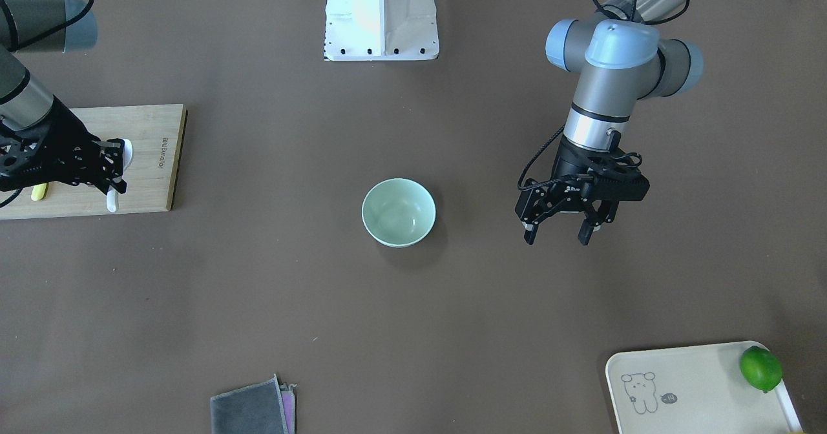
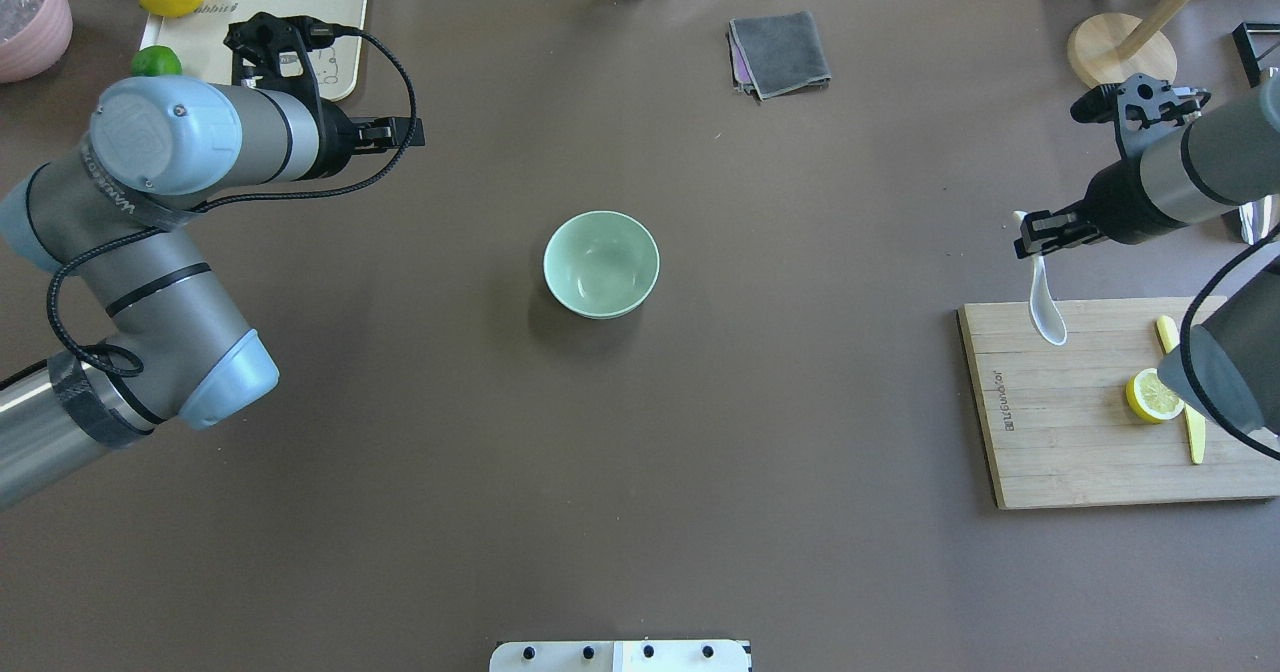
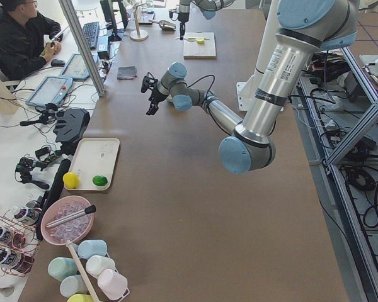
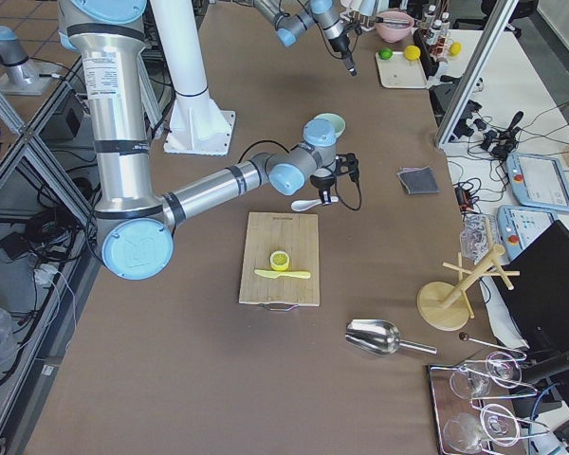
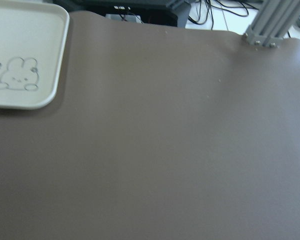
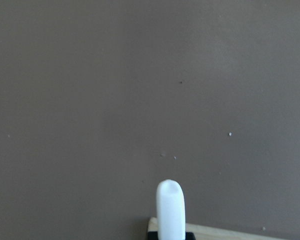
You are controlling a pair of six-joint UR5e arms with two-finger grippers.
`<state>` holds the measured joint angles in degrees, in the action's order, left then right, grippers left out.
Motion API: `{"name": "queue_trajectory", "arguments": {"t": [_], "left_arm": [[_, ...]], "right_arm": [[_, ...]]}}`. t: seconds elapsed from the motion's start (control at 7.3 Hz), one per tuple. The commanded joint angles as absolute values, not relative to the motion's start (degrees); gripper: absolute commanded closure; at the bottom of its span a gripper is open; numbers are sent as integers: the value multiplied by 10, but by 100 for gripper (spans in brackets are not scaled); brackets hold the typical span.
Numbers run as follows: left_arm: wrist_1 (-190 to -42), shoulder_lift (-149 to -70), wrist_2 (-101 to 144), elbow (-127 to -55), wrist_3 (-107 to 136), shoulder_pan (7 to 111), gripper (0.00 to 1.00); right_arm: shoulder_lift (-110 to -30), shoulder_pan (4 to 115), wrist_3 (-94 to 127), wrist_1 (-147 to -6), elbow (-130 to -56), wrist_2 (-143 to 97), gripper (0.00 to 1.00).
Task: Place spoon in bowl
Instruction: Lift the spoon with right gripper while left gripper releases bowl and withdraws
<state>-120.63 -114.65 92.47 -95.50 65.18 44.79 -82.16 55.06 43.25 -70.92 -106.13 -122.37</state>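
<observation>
**Spoon Is Held, Bowl Waits Empty**

The right gripper [image 2: 1032,236] pinches the short handle of the small shiny white soup spoon [image 2: 1044,300] between its fingers. The spoon hangs at the corner of the pale wooden cutting board [image 2: 1080,442] nearest the bowl. Its scoop is over the wood and its handle end pokes out past the edge. It looks lifted well above the board.

Holding it by the handle leaves the scoop free, so the scoop can likely go into the bowl first. The small round mint-green bowl [image 2: 601,264] sits in the middle of the tabletop. It is empty and well apart from the spoon. The spoon has to be carried all the way across before the job is done.

The left gripper [image 1: 557,235] hangs over bare tabletop on the other side of the bowl. Its fingers are spread wide and hold nothing. From there it does not seem to block the way to the bowl.

The brown tabletop [image 2: 700,472] is flat and smooth. A yellow lemon slice [image 2: 1155,395] and a thin yellow plastic knife [image 2: 1195,444] lie on the board. A folded grey cloth [image 2: 780,52] lies at the far edge. A cream tray with a little animal drawing [image 1: 698,369] has a green lime [image 1: 761,368] on it.

Beside the table, a person in dark clothes [image 3: 22,34] sits at a desk with screens.
</observation>
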Motion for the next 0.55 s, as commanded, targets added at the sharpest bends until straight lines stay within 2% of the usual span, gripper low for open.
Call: {"name": "queue_trajectory", "arguments": {"t": [0.0, 0.14, 0.41], "left_arm": [[-1209, -1123, 995, -959, 562, 506, 2], [-1191, -1106, 1118, -955, 480, 563, 2], [-1110, -1092, 1188, -958, 395, 636, 2]], "right_arm": [[-719, 535, 444, -796, -1058, -1186, 100], [-684, 519, 473, -809, -1052, -1176, 100], [-632, 472, 536, -805, -1033, -1127, 100]]}}
